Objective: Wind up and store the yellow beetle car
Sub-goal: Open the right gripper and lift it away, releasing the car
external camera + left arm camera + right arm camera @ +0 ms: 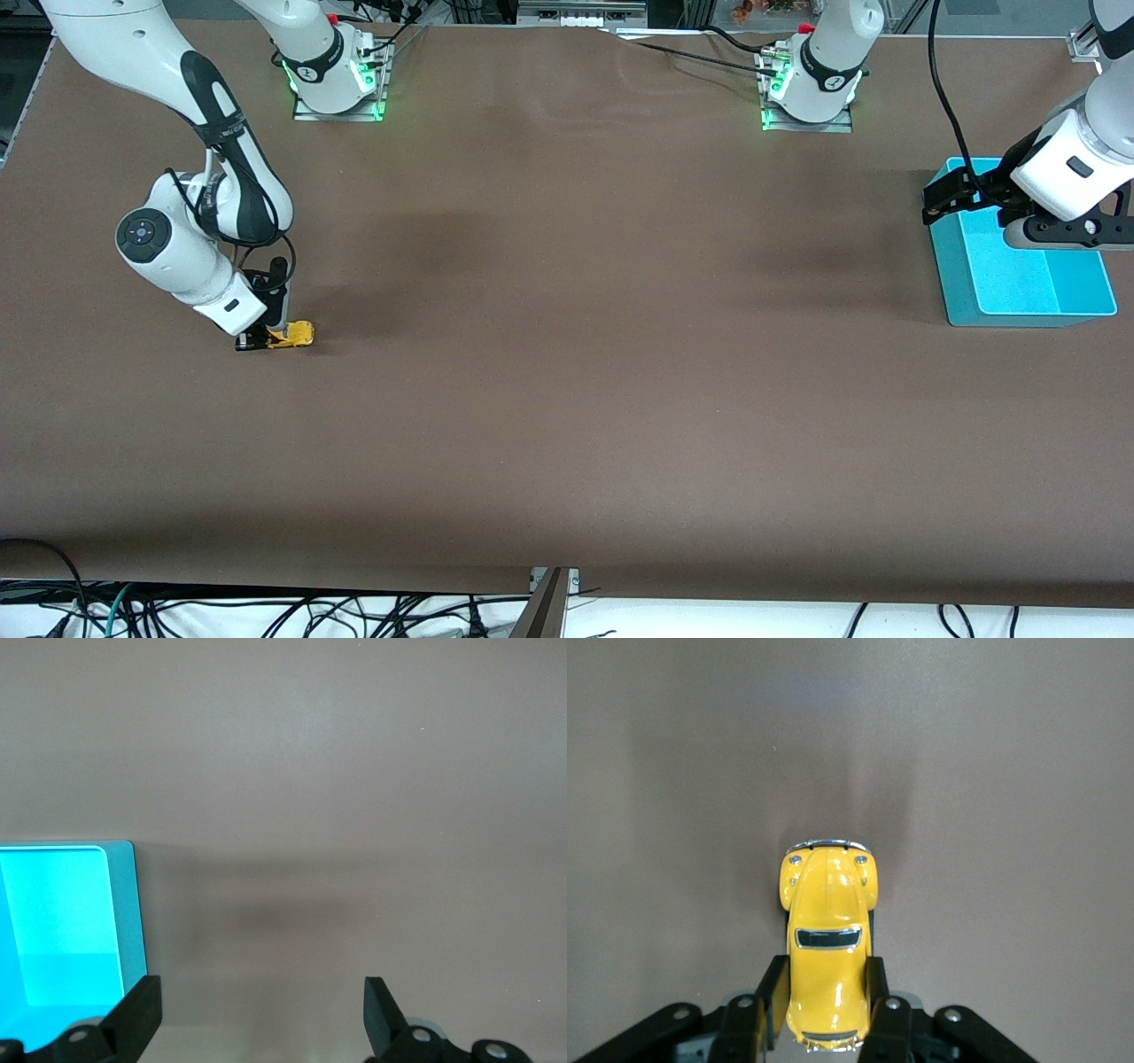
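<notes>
The car (299, 333) sits on the table (567, 354) at the frame's left, being let go at its rear by the low, bent right gripper (266, 340). At the right edge, the left gripper (941, 202) hangs spread open over the bin (1019, 283), hiding part of it.

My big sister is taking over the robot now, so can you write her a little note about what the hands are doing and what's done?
Right gripper: down at the table toward the right arm's end, fingers opening at the sides of the yellow beetle car, whose wheels look to be on the brown table.
Left gripper: open, holding nothing, waiting above the teal bin's edge at the left arm's end.
Done: the car has been gripped and is now being let go. Whether it has been wound cannot be told.
Left: wind it if needed, then carry it across to the bin, which looks empty where visible, and drop it in.
</notes>
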`<state>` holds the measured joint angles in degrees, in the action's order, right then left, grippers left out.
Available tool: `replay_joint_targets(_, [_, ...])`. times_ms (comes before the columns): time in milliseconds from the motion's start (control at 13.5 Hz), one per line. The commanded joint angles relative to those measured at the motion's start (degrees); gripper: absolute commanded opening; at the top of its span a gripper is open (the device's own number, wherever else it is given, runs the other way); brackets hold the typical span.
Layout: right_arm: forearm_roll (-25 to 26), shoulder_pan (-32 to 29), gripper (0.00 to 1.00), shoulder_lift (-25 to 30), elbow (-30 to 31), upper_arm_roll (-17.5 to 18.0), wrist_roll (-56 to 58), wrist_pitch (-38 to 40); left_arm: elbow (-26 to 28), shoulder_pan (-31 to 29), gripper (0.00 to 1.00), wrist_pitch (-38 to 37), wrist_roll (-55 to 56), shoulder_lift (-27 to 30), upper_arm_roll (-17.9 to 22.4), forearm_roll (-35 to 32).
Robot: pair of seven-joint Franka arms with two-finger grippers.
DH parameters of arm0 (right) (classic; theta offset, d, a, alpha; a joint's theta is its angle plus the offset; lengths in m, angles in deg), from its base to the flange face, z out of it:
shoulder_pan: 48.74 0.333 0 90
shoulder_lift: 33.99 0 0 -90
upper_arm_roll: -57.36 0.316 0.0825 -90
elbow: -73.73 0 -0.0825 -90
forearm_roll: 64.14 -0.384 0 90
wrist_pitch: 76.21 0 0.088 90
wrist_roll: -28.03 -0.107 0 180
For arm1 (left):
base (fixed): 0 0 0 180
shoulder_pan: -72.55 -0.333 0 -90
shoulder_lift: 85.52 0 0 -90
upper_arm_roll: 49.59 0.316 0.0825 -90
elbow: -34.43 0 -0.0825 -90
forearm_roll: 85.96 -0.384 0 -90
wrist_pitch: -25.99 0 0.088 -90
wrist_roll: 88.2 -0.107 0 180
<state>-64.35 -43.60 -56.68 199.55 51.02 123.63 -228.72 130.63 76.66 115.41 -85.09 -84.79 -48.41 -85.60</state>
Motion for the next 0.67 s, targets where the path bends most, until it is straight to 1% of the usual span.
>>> replay_joint_targets(0, [-0.2, -0.9, 1.00, 0.2, -1.8, 0.5, 0.4, 2.6, -1.2, -0.5, 1.00, -1.2, -0.1, 0.1, -0.4, 1.0])
replay_joint_targets(370, [-0.2, -0.9, 1.00, 2.1, -7.8, 0.5, 0.6, 13.0, -1.1, -0.5, 1.00, -1.2, -0.1, 0.1, -0.4, 1.1])
replay_joint_targets(591, [-0.2, -0.9, 1.00, 2.2, -9.2, 0.5, 0.4, 14.7, -1.1, -0.5, 1.00, -1.1, -0.1, 0.1, -0.4, 1.1])
